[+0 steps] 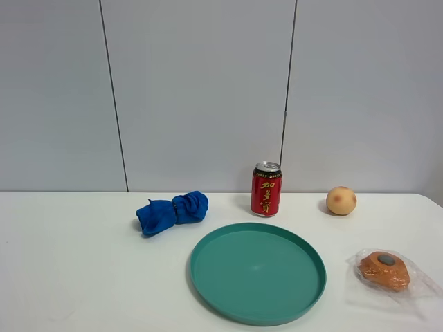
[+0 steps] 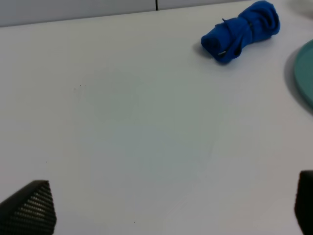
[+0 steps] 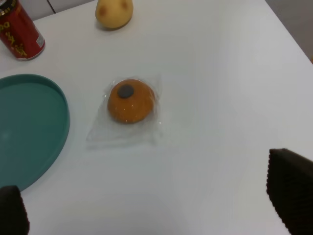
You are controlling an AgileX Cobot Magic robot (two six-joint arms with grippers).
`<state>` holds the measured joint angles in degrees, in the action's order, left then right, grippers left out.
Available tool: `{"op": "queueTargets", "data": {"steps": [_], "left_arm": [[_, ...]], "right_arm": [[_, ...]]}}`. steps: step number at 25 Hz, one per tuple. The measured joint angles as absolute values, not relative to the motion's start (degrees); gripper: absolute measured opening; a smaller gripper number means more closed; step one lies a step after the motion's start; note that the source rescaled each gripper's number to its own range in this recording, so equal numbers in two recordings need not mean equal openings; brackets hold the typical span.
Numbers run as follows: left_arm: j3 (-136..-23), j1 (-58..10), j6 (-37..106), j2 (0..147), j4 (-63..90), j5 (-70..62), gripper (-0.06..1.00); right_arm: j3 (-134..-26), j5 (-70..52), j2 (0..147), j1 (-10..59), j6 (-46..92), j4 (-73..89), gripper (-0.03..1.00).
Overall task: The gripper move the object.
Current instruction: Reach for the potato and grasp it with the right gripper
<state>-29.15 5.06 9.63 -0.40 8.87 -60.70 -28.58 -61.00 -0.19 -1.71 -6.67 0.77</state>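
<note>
Nearest are the two sets of jaws, each seen only from its own wrist camera. The left jaws stand wide open above the white surface [image 1: 76,263], their dark fingertips [image 2: 30,209] far apart with nothing between them. The right jaws are spread just as wide and hold nothing. Two dark fingertips show at the edges of that view, and the pastry [image 3: 129,101] lies on the surface ahead of them.

From the high camera, take the teal plate [image 1: 256,273] as the centre of the dial. It lies flat towards the near edge of the surface. At 3 o'clock from it, near but apart, the orange pastry sits in its clear wrapper. At about 10 o'clock, further back, is a rolled blue cloth [image 1: 172,212]. At 12 o'clock, just beyond the plate's far rim, a red can [image 1: 266,190] stands upright. The object [image 1: 341,200], a tan-yellow ball with reddish blotches, rests on the surface between 1 and 2 o'clock from the plate. It is at the can's 3 o'clock and apart from it, beyond the pastry and close to the grey panelled wall [image 1: 201,90].
</note>
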Motion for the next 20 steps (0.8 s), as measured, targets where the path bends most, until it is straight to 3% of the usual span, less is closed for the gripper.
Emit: {"op": "queueTargets", "data": {"steps": [20], "left_arm": [[-29.2, 5.1, 9.6, -0.4, 8.9, -60.7, 1.00]], "right_arm": [[-28.6, -61.0, -0.2, -1.7, -6.7, 0.8, 1.00]]}}
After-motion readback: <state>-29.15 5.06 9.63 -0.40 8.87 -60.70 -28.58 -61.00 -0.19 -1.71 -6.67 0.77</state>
